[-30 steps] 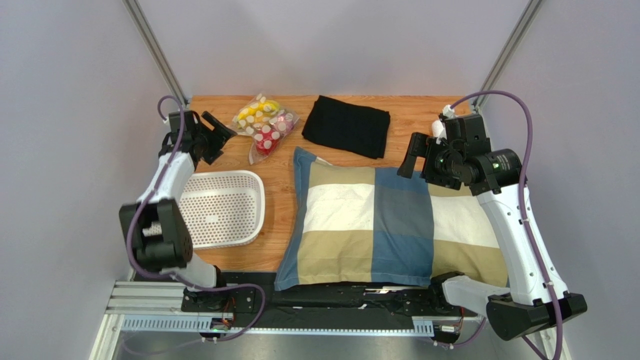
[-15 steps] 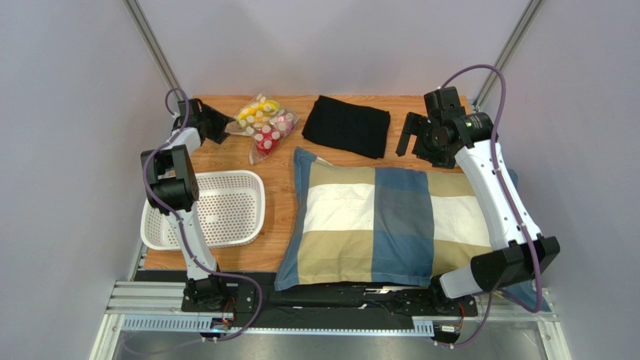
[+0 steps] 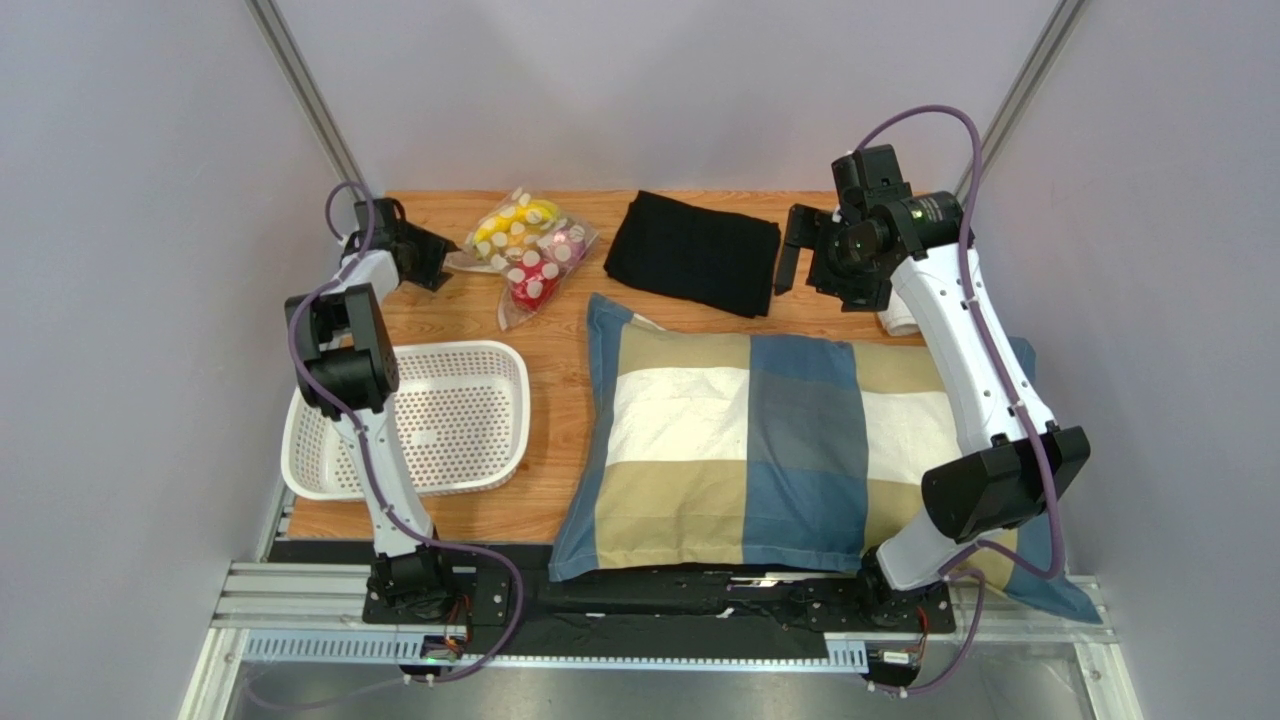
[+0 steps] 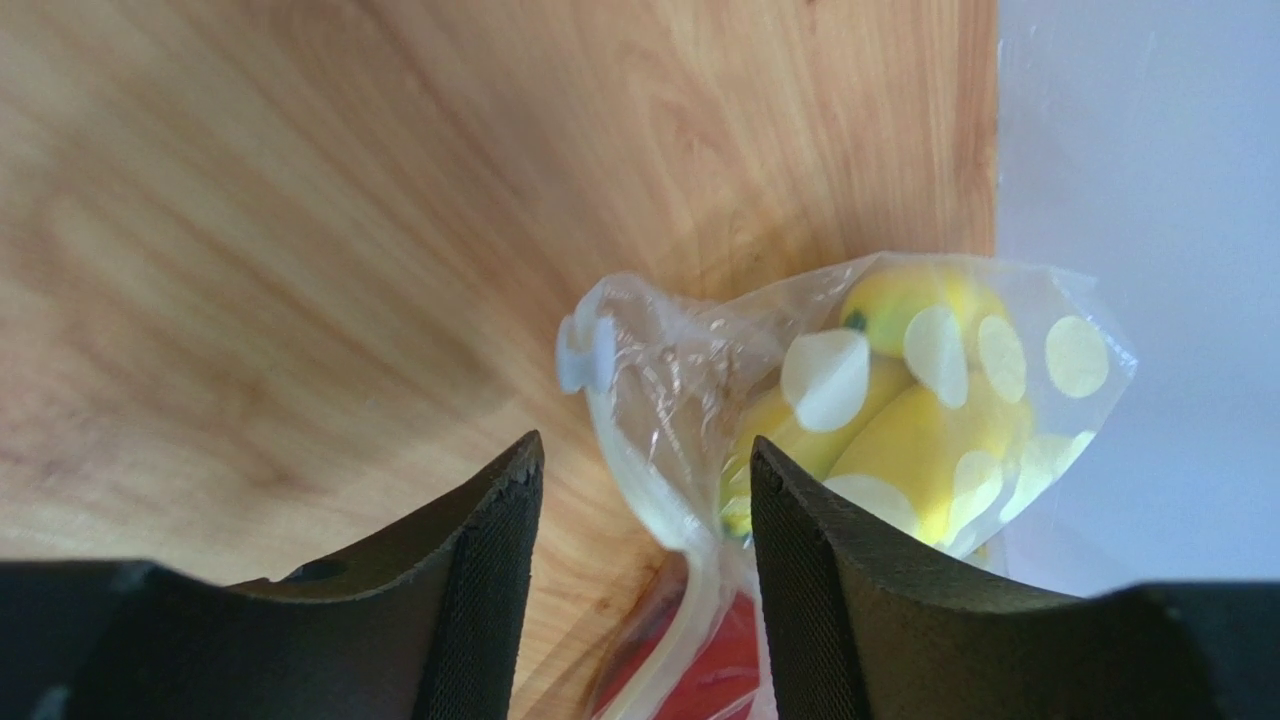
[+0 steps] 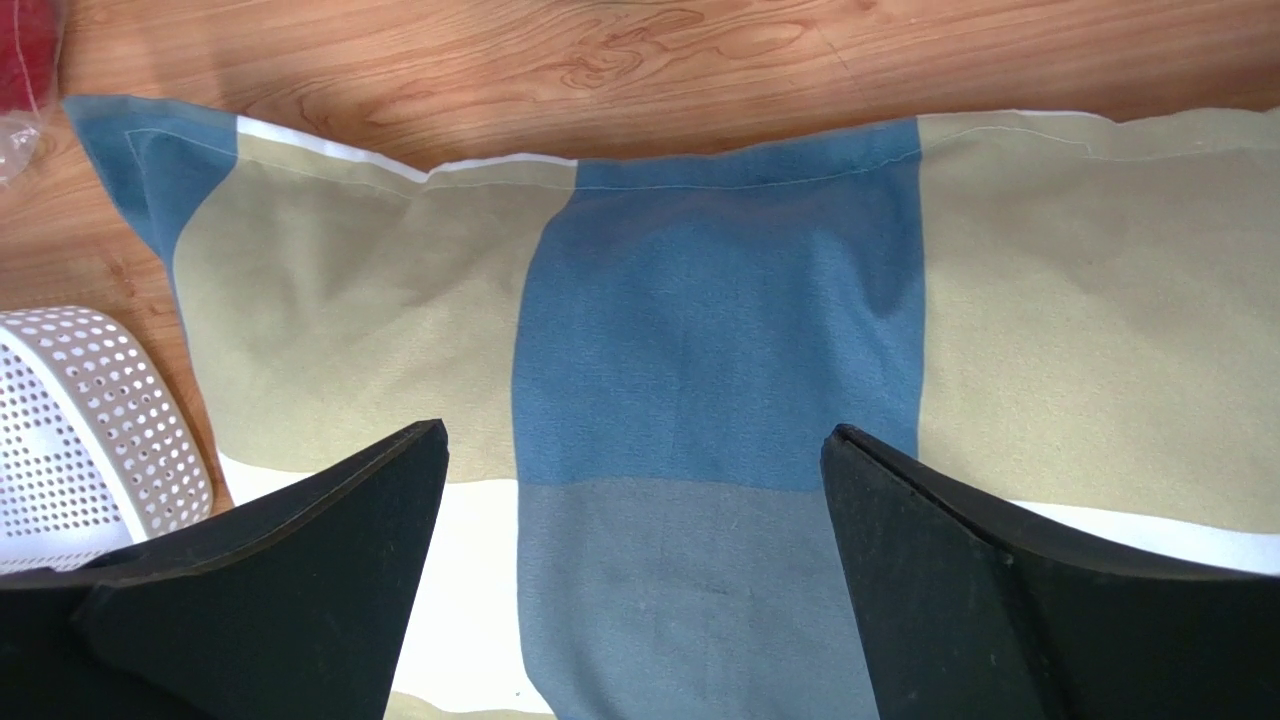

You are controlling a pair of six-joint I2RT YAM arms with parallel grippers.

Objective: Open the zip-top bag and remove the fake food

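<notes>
Both arms have reached farther back since a second ago. Left hand has narrowed: its jaws stand half open with the bag's zip corner between them. The bag lies at the table's far edge, food inside. Right hand gapes wide just right of the cloth.

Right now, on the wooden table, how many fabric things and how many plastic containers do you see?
Fabric things: 2 (folded black cloth, checked blue-beige pillow)
Plastic containers: 2 (clear spotted zip-top bag, white perforated tray)
Total: 4
</notes>
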